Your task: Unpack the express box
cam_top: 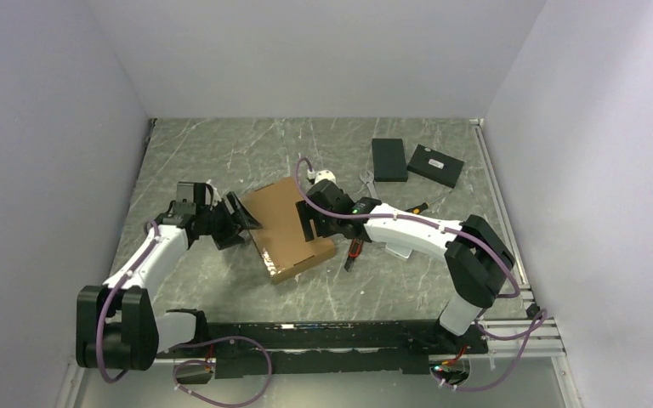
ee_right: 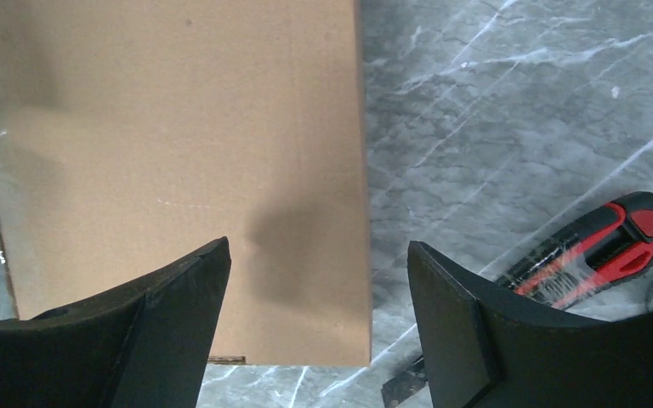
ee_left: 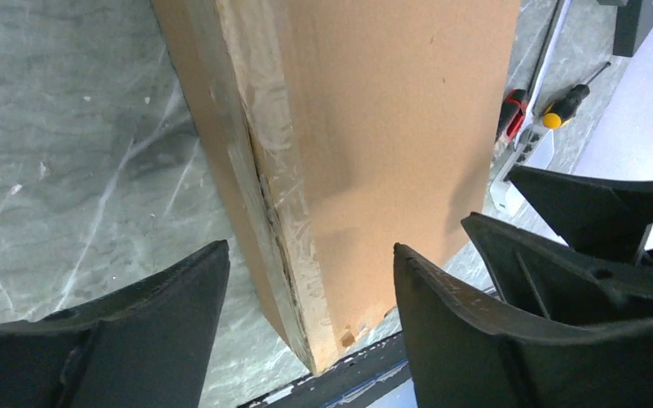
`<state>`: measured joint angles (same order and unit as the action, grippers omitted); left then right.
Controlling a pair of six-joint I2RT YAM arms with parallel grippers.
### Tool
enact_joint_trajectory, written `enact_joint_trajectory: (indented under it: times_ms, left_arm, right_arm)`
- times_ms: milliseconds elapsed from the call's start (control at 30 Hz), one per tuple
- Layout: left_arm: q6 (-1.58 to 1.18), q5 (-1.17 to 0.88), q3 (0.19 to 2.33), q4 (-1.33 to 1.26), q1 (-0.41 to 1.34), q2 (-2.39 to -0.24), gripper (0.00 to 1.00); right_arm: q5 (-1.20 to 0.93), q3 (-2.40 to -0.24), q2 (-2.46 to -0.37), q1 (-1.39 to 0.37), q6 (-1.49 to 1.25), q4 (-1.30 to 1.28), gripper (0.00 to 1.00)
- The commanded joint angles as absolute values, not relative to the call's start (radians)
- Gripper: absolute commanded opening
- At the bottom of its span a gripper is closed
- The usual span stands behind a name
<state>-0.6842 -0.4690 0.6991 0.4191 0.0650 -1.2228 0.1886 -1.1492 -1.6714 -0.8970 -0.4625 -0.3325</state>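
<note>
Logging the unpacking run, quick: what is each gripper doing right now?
Left gripper: open, jaws straddling an edge of the flat brown cardboard express box, not clamped.
Right gripper: open over the same box, holding nothing.

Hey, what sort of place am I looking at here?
Most likely a robot test booth in a lab: plain white walls close in a marbled tabletop, two robot arms stand on a black rail at its near edge, with the express box between them.

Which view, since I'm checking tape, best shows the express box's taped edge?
Left wrist: the express box shows its taped edge close up. Top external shows most of the box, with the tape small; right wrist shows mostly its plain top.
</note>
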Motion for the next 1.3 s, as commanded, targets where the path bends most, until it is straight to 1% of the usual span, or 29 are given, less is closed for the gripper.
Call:
enact_joint_trajectory:
  times_ms: [0,133,333,533,633,1100,1267]
  left_arm:
    - [-0.698,-0.458,0.658,0.429,0.064,-1.151,0.73]
    - [-0.719,-0.495,0.644,0.401,0.064,-1.160,0.70]
    - [-0.717,-0.462,0.642,0.430,0.064,-1.169,0.57]
    - [-0.714,-0.435,0.643,0.470,0.064,-1.143,0.52]
    - [-0.705,-0.411,0.643,0.497,0.064,-1.131,0.47]
    - [-0.697,-0.413,0.628,0.466,0.064,-1.171,0.44]
    - [-0.686,-0.392,0.627,0.489,0.064,-1.181,0.39]
  right_arm:
    - [0.247,-1.139,-1.625,-0.889,-0.420,-0.337,0.80]
    - [0.239,-1.149,-1.634,-0.888,-0.416,-0.333,0.80]
    - [0.240,-1.157,-1.646,-0.888,-0.427,-0.337,0.80]
    - [0.250,-1.168,-1.659,-0.888,-0.435,-0.342,0.79]
    - [0.248,-1.169,-1.666,-0.888,-0.439,-0.342,0.79]
    - [0.249,-1.163,-1.655,-0.888,-0.447,-0.340,0.78]
    - [0.245,-1.161,-1.661,-0.888,-0.449,-0.336,0.78]
